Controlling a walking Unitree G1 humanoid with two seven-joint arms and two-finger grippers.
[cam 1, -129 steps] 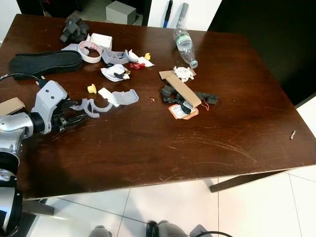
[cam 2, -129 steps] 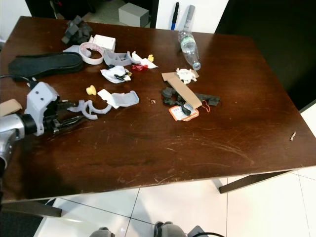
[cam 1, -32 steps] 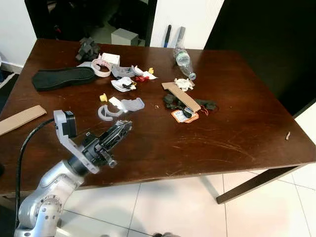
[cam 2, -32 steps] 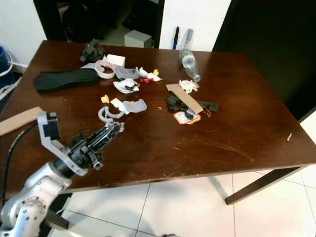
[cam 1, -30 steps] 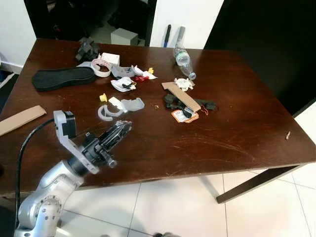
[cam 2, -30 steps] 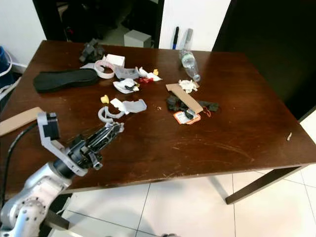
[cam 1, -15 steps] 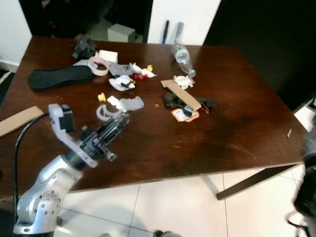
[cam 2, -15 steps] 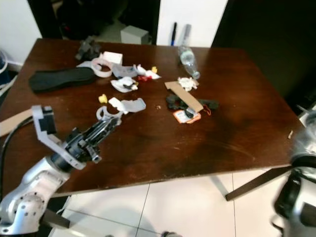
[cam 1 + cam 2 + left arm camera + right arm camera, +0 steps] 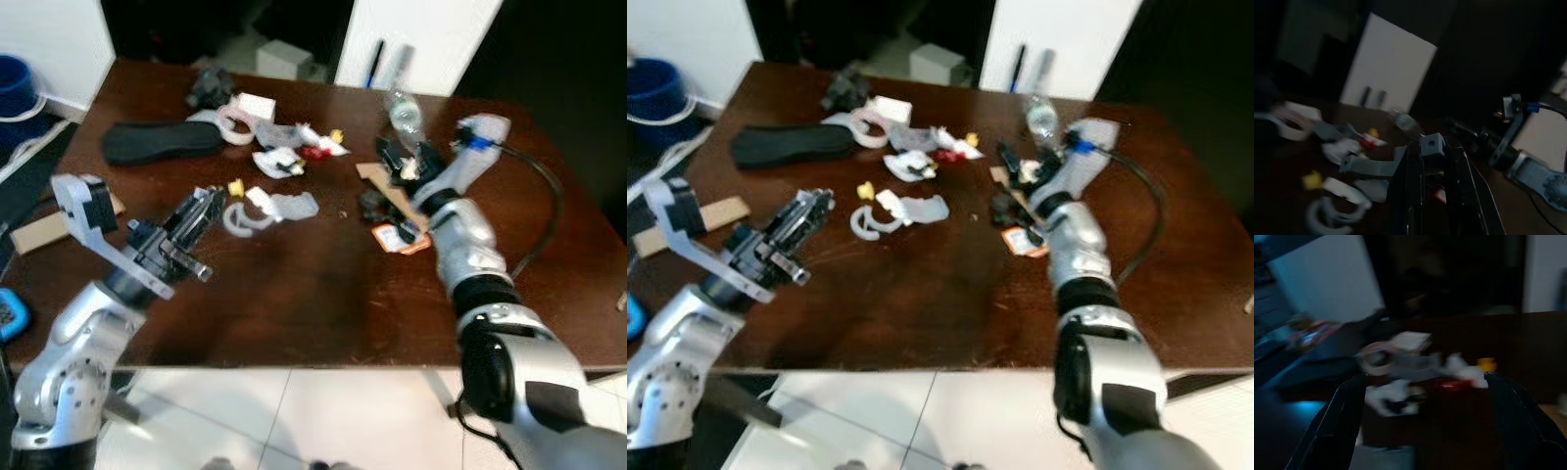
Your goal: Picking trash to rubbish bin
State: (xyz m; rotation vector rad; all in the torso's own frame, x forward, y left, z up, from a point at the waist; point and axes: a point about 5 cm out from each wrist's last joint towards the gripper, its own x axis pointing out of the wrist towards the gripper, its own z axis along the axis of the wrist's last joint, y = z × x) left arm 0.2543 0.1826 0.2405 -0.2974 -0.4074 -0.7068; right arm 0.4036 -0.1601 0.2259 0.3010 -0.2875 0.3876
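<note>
On the dark brown wooden table (image 9: 323,294) we find the trash scattered across the far half. We note a grey curved plastic bracket (image 9: 294,205), a pale ring-shaped piece (image 9: 235,221), a small yellow cap (image 9: 235,186), crumpled white wrappers (image 9: 277,162), a red scrap (image 9: 313,152), a roll of tape (image 9: 235,119), a clear plastic bottle (image 9: 403,110) lying on its side, a strip of cardboard (image 9: 380,181) and an orange-edged packet (image 9: 397,238). A black shoe insole (image 9: 162,142) lies at the table's left end.

Our left gripper (image 9: 201,211) hangs above the near left part of the table; its fingers are pinched on a grey plastic piece (image 9: 1386,164). Our right gripper (image 9: 402,157) reaches over the bottle and cardboard, fingers spread wide in its wrist view.
</note>
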